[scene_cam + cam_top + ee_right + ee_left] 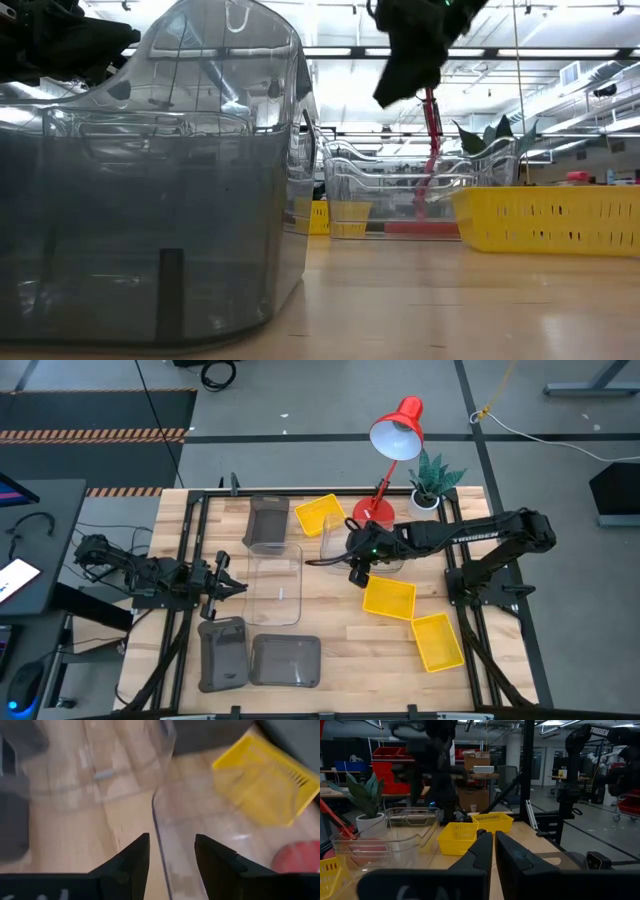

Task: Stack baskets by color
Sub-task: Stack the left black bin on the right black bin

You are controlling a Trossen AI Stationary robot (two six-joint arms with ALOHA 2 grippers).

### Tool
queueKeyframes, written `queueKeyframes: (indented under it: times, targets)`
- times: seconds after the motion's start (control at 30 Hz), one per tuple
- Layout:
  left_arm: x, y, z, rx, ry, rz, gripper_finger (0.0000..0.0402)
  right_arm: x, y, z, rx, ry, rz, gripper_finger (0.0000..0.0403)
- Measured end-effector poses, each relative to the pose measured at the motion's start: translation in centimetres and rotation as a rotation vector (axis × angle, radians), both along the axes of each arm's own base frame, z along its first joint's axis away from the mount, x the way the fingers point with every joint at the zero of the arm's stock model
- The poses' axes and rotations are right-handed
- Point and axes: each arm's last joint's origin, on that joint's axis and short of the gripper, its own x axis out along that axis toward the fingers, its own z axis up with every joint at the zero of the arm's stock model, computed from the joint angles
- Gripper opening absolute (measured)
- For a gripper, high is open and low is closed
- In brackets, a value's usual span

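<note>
My right gripper (358,574) (171,840) hangs open above the table's middle. Its fingers stand on either side of the rim (156,820) of a clear basket (335,542), without plainly touching it. A second clear basket (275,585) lies to the left. Three yellow baskets lie apart: one at the far side (318,514), two at the right (388,598) (437,641). Grey baskets rest at the far side (267,523) and the near edge (222,652) (286,660). My left gripper (240,588) (493,836) waits shut at the table's left, holding nothing.
A red desk lamp (395,445) and a small potted plant (432,482) stand at the far right, the lamp's base (372,512) close to the clear basket. Bare wood shows between the near grey baskets and the yellow ones (350,640).
</note>
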Motion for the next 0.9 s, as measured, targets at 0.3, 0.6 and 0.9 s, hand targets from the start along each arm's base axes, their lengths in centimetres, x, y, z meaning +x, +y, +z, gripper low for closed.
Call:
queueKeyframes:
  times: [0.3, 0.6, 0.9]
  targets:
    - [0.0, 0.0, 0.0, -0.001, 0.0, 0.0, 0.0036, 1.7, 1.0, 2.9, -0.058, -0.269, 0.026, 0.0162]
    - [0.0, 0.0, 0.0, 0.0, 0.0, 0.0, 0.0028, 2.8, 2.7, 5.3, -0.057, -0.538, 0.109, 0.0162]
    - [0.0, 0.0, 0.0, -0.001, -0.002, 0.0, 0.0037, 3.9, 5.5, 3.7, -0.057, -0.513, 0.195, 0.0162]
